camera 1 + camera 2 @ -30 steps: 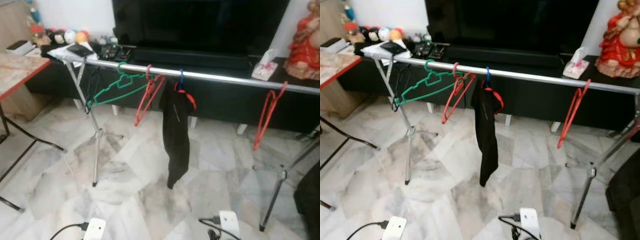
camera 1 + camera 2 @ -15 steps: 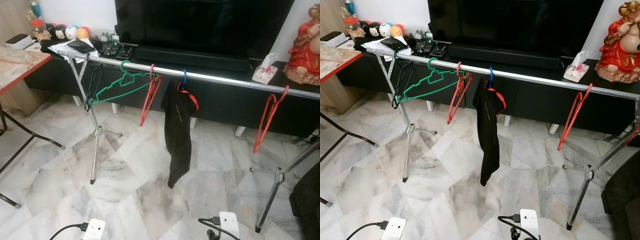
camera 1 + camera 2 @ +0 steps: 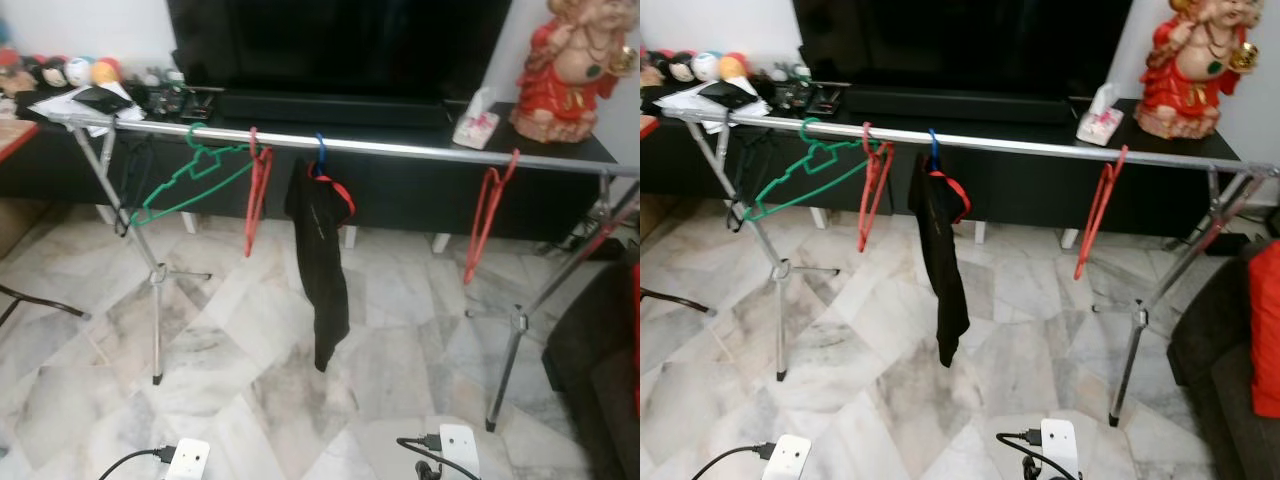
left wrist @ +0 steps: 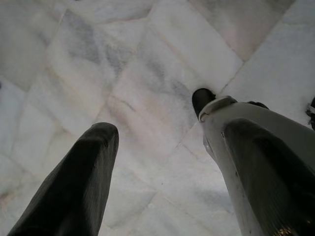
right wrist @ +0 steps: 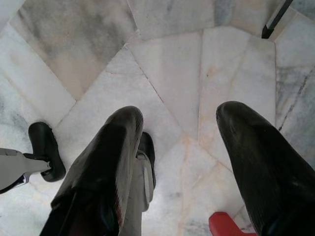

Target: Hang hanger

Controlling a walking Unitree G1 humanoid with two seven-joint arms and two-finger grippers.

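Over the marble floor (image 4: 147, 59), both grippers hang open, holding nothing.

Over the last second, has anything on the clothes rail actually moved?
No, only the view swung right. The green hanger, both red hangers and the black garment hang where they did on the rail. Both grippers are open, empty, pointing at the floor.

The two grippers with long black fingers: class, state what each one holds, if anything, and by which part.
Nothing is held. The left gripper and the right gripper both hang open over the white marble floor, with tiles showing between their fingers.
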